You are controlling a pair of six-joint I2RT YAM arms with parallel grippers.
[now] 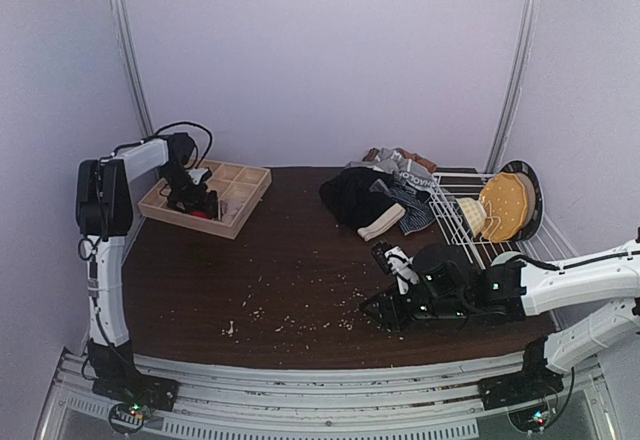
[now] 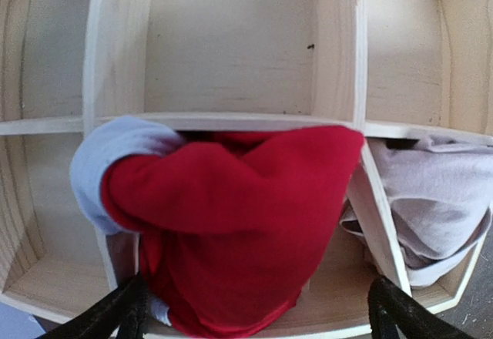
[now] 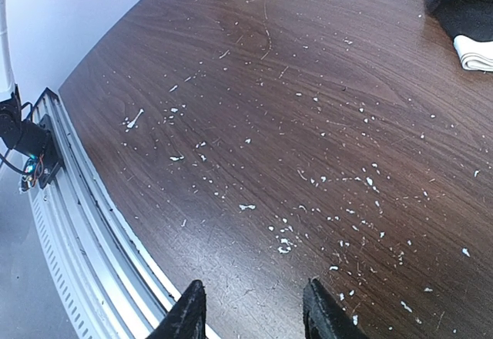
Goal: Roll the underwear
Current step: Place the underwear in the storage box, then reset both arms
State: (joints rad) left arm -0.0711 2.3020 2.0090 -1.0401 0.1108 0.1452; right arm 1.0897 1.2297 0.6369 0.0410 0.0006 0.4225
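The red underwear (image 2: 231,216), rolled with its pale waistband (image 2: 96,162) at the left, lies in a compartment of the wooden grid tray (image 2: 115,54). My left gripper (image 2: 258,320) is open wide above it, one black finger (image 2: 123,316) on each side of the roll. A pale pink-beige underwear (image 2: 431,192) fills the compartment to the right. In the top view the left gripper (image 1: 200,205) points down into the tray (image 1: 245,215). A pile of black and striped underwear (image 1: 375,200) lies at the back centre. My right gripper (image 1: 372,310) (image 3: 258,316) hovers open over bare table, holding nothing.
A white wire rack (image 1: 462,222) with a yellow round object (image 1: 505,205) stands at the back right. White crumbs (image 3: 281,243) are scattered over the dark wooden table (image 1: 290,260). A metal rail (image 3: 85,223) runs along the table's near edge.
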